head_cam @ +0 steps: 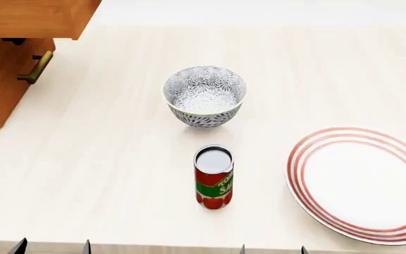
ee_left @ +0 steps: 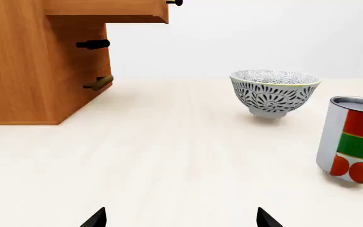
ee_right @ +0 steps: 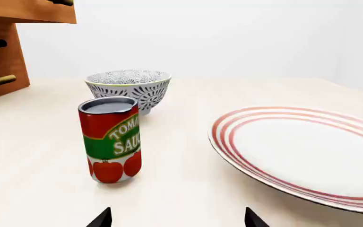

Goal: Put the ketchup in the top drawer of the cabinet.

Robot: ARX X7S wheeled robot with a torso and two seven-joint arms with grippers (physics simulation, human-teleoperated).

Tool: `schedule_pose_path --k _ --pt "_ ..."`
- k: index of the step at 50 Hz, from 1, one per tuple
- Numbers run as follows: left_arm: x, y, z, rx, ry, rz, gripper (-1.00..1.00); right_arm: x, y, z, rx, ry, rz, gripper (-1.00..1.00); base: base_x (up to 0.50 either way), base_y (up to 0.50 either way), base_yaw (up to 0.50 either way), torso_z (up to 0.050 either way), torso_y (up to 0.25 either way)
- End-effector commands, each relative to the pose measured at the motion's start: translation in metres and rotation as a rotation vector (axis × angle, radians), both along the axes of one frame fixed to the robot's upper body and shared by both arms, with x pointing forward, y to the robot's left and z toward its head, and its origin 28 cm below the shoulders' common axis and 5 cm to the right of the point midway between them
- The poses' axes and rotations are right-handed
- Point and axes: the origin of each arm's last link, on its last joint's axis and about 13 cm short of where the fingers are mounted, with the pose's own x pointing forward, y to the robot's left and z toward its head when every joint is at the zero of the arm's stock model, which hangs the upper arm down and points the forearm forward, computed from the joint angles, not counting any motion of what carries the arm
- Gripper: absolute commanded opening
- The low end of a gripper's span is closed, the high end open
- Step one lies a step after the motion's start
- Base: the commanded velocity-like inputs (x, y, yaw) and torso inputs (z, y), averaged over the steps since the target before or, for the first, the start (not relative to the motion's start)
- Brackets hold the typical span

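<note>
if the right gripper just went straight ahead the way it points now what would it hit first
Probably nothing soon: the right gripper points between the ketchup and the plate. The can sits just off that line, so depth being unclear, it might graze it.

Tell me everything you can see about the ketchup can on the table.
The ketchup is a small cylindrical can with a silver-grey metal top and a red label crossed by a green band, lettering on it and tomato pictures near the base. It stands upright on the pale table, in front of the patterned bowl and beside the red-ringed plate, touching neither. Both grippers are apart from it; nothing holds it, and only the table touches it.
</note>
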Motion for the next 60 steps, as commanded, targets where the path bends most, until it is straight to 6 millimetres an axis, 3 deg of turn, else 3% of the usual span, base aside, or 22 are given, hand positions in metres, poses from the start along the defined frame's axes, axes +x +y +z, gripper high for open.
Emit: schedule_pose_path --k 1,16,24,31,40,60 --pt "0.000 0.000 0.000 0.000 0.000 0.000 1.00 -0.001 0.000 0.000 0.000 0.000 0.000 1.00 0.00 0.00 0.00 0.000 0.000" --pt "-0.005 0.003 0.067 0.006 -0.132 0.002 1.00 -0.003 -0.010 0.069 -0.071 -0.150 -0.035 1.00 0.00 0.00 0.00 0.000 0.000" --pt "-0.018 0.003 0.101 -0.002 -0.217 -0.004 1.00 -0.011 -0.010 0.089 -0.080 -0.225 -0.023 1.00 0.00 0.00 0.00 0.000 0.000" --pt "-0.032 0.004 0.119 -0.003 -0.275 0.000 1.00 -0.024 -0.010 0.107 -0.076 -0.276 -0.028 1.00 0.00 0.00 0.00 0.000 0.000" --pt "-0.038 0.004 0.124 0.000 -0.298 -0.003 1.00 -0.032 -0.010 0.115 -0.050 -0.306 -0.025 1.00 0.02 0.00 0.00 0.000 0.000" --pt "-0.037 0.005 0.123 -0.010 -0.285 0.000 1.00 -0.029 -0.010 0.113 -0.040 -0.293 -0.019 1.00 0.50 0.00 0.00 0.000 0.000"
